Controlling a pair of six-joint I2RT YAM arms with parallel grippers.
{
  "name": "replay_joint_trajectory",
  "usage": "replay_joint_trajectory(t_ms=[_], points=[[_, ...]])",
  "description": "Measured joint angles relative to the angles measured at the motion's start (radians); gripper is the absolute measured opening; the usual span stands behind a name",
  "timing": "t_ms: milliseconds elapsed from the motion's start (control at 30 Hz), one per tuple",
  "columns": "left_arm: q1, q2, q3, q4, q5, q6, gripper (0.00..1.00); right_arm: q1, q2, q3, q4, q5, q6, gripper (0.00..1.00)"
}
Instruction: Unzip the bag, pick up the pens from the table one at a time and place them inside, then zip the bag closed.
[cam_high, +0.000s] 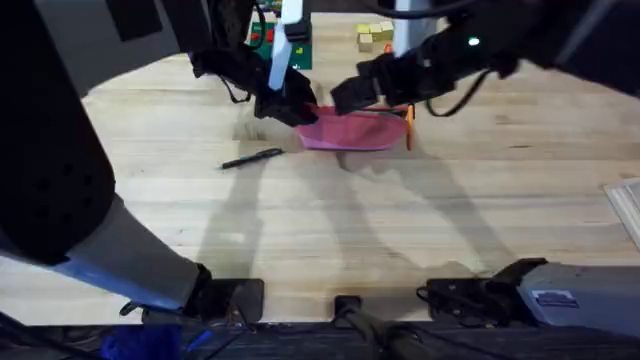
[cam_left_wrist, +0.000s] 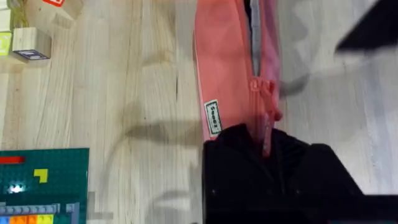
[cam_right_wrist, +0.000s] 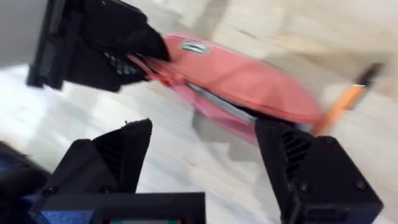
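Black pen (cam_high: 252, 158) lies alone on the table (cam_high: 400, 230), nearer the bases than the bag (cam_high: 352, 130). The bag sits mid-table, zipper partly open, left gripper (cam_left_wrist: 266, 146) clamped on its zipper end. Right gripper (cam_right_wrist: 205, 155) hovers above it, jaws spread wide; orange pen (cam_high: 409, 128) rests against the bag's right end.

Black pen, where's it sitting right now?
In the overhead view the black pen lies on the table, left of centre, apart from the pink bag and to its lower left.
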Motion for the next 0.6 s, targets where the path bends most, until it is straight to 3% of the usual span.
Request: replay_joint_trajectory(t_ms=[100,233,267,433,600], points=[[0.0,0.0,0.0,0.0,-0.002,0.0,0.061,-0.004,-0.056,0.0,-0.031,0.062,-0.077,0.997],[0.0,0.0,0.0,0.0,-0.003,0.0,0.198,-0.004,-0.099,0.0,-0.036,0.101,-0.164,0.997],[0.0,0.0,0.0,0.0,-0.003,0.0,0.268,-0.004,-0.105,0.0,-0.036,0.107,-0.177,0.997],[0.0,0.0,0.0,-0.001,-0.002,-0.004,0.951,-0.004,-0.116,0.0,-0.037,0.12,-0.233,0.997],[0.0,0.0,0.0,0.0,-0.003,-0.003,0.992,-0.004,-0.116,0.0,-0.034,0.123,-0.313,0.996]])
